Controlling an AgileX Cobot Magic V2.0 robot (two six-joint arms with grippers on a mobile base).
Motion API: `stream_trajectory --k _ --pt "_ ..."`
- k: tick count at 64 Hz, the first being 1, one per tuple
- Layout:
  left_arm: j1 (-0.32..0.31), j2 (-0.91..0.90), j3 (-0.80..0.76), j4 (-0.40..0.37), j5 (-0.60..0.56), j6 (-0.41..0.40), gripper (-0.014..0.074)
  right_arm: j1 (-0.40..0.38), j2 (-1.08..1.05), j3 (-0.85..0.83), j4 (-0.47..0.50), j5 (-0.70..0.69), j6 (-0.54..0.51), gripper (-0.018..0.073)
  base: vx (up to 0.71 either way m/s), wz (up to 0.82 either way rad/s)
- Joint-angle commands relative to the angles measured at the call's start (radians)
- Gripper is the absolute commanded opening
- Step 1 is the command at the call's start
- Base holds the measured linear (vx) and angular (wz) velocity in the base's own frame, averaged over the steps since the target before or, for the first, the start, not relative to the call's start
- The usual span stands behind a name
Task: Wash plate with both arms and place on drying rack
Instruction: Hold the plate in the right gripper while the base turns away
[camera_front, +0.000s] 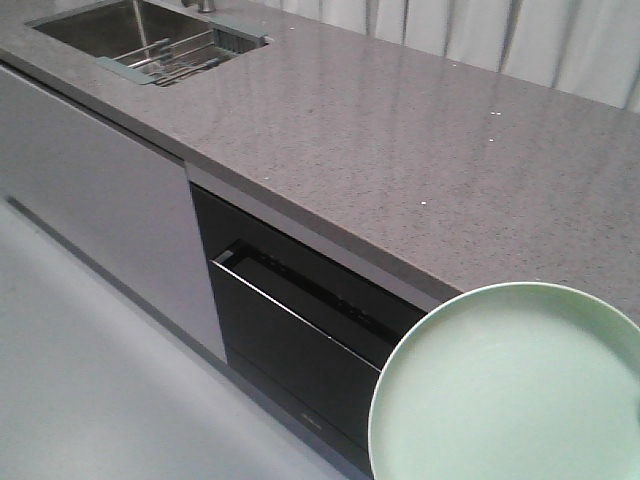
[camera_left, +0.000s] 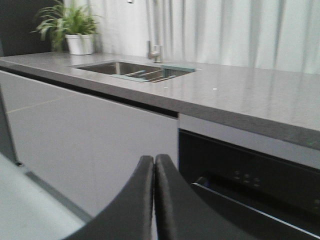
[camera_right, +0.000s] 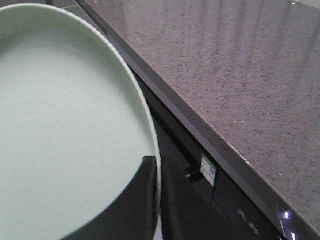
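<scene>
The long grey speckled stone countertop (camera_front: 420, 130) is glossy and mirrors the white pleated curtain (camera_front: 480, 30) that hangs behind it. Under its front edge are flat pale grey cabinet fronts (camera_front: 90, 170) and a black built-in dishwasher (camera_front: 300, 340) with its door slightly ajar at the top. Lower still is the smooth pale floor (camera_front: 80, 400).

The rectangular steel sink (camera_front: 100, 25) is sunk into the countertop's far left end. The drying rack of steel bars with grey-green plastic end frames (camera_front: 175, 60) sits within it, probably so that drips fall into the basin.

The round pale mint-green plate (camera_front: 510, 390) hangs in the air just off the countertop's front edge, above the dishwasher and well apart from the sink. The black right gripper (camera_right: 157, 170) clamps its rim with one finger on each face, a hold that likely leaves both faces free for washing. The black left gripper (camera_left: 154, 162) has its fingers pressed together around nothing. It sits above countertop level and is probably meant to do the scrubbing.

A leafy green plant in a white pot (camera_left: 75, 30) stands at the countertop's far left end.
</scene>
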Motion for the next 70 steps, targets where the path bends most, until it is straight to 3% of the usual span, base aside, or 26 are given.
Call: stream_trajectory --k 1,70 --pt "-0.001 -0.016 0.02 0.0 -0.073 -0.009 -0.0006 -0.006 0.009 -0.027 0.01 -0.08 0.001 -0.0002 -0.08 0.49" --pt "-0.001 -0.016 0.02 0.0 -0.073 -0.009 -0.0006 -0.006 0.009 -0.027 0.01 -0.08 0.001 -0.0002 0.0 0.51"
